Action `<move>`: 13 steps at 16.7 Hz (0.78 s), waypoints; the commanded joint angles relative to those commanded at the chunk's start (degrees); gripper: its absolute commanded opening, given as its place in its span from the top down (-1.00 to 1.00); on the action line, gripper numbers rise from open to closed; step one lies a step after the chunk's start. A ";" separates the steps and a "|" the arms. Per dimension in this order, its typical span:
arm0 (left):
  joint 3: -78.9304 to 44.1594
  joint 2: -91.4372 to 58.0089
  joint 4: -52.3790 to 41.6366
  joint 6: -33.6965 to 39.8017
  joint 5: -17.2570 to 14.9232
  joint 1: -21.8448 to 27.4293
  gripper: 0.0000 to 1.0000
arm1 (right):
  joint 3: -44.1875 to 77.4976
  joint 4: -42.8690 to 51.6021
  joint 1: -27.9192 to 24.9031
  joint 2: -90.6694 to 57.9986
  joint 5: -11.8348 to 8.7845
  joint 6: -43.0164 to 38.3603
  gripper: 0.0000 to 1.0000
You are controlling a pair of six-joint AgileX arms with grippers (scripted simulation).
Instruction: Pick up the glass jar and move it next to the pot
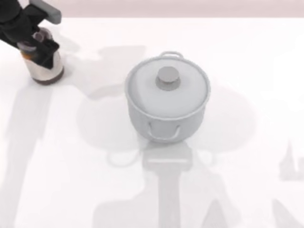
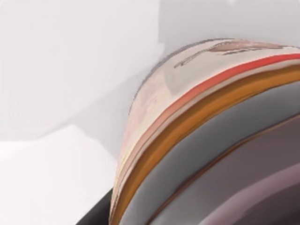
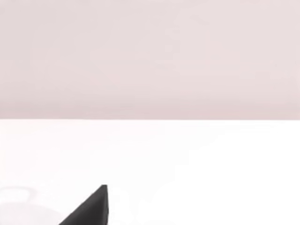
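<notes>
The glass jar (image 1: 46, 71) stands upright on the white tabletop (image 1: 247, 57) in the far left corner of the top view, well apart from the pot (image 1: 167, 99). The left gripper (image 1: 37, 46) sits over the jar's top, with its dark body covering most of the lid and its jaws down on either side of the jar's upper part; they look clamped on the jar, though the exact contact is hidden by the gripper itself. The jar's whitish label and dark brown base show below the gripper.

In the left wrist view the jar (image 2: 187, 108) fills most of the picture from very close, showing its pale label with a red band, an amber stripe and the dark rim of the lid.

The pot sits near the middle of the tabletop with its domed lid on, its round grey knob (image 1: 167, 77) on top and one loop handle on the near side and one on the far side.

The right arm is out of the top view. Its wrist view shows only a dark finger tip (image 3: 91, 208) over bare tabletop, so I cannot tell how its jaws stand.
</notes>
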State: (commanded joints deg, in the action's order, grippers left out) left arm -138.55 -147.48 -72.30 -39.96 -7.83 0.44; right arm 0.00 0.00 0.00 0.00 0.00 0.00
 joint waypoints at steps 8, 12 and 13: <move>4.19 4.18 -0.23 0.00 0.21 -0.49 1.00 | 0.00 0.00 0.00 0.00 0.00 0.00 -1.00; 15.30 16.54 -0.88 -0.20 0.38 -0.93 1.00 | 0.00 0.00 0.00 0.00 0.00 0.00 -1.00; 18.32 19.95 -1.09 -0.24 0.38 -1.08 1.00 | 0.00 0.00 0.00 0.00 0.00 0.00 -1.00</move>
State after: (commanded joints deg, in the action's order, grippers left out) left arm -120.23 -127.52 -73.38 -40.20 -7.45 -0.64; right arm 0.00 0.00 0.00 0.00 0.00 0.00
